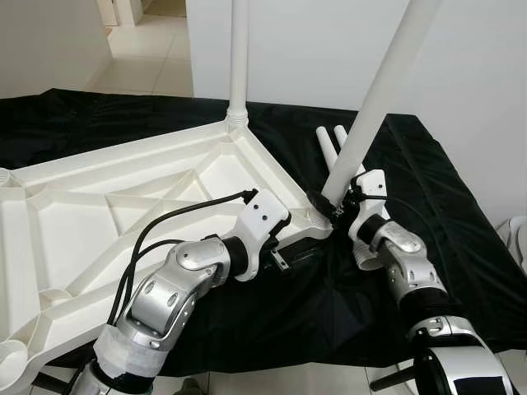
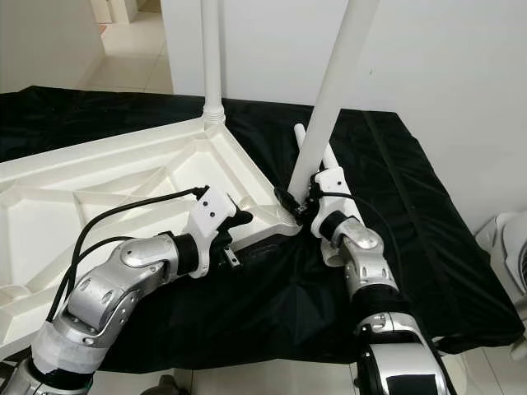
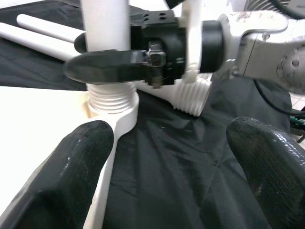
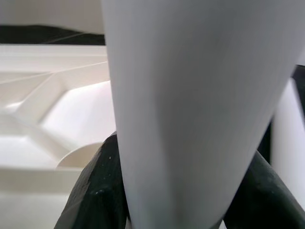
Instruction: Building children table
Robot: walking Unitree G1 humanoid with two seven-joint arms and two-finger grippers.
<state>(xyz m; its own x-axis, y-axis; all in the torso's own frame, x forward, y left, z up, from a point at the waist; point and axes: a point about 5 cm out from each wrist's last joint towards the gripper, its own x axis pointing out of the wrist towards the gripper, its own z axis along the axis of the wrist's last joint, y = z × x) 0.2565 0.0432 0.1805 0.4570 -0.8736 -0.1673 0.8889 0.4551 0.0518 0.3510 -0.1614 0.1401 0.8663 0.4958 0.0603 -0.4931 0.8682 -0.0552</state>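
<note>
Head views: the upturned white tabletop (image 1: pixel 123 197) lies on a black cloth (image 1: pixel 329 313), its near corner by the cloth's middle, bare cloth to the right. One leg (image 1: pixel 239 58) stands upright in the far corner. The right gripper (image 1: pixel 336 204) clamps a tilted leg (image 1: pixel 383 90) at the near corner socket; two spare legs (image 1: pixel 328 146) lie behind. The left arm bends in low, left gripper (image 1: pixel 284 247) beside that corner.

Left wrist view: its fingers (image 3: pixel 78 167) are spread, holding nothing, facing the leg's threaded end (image 3: pixel 112 98).

Right wrist view: black fingers (image 4: pixel 97 191) pinch the leg.
</note>
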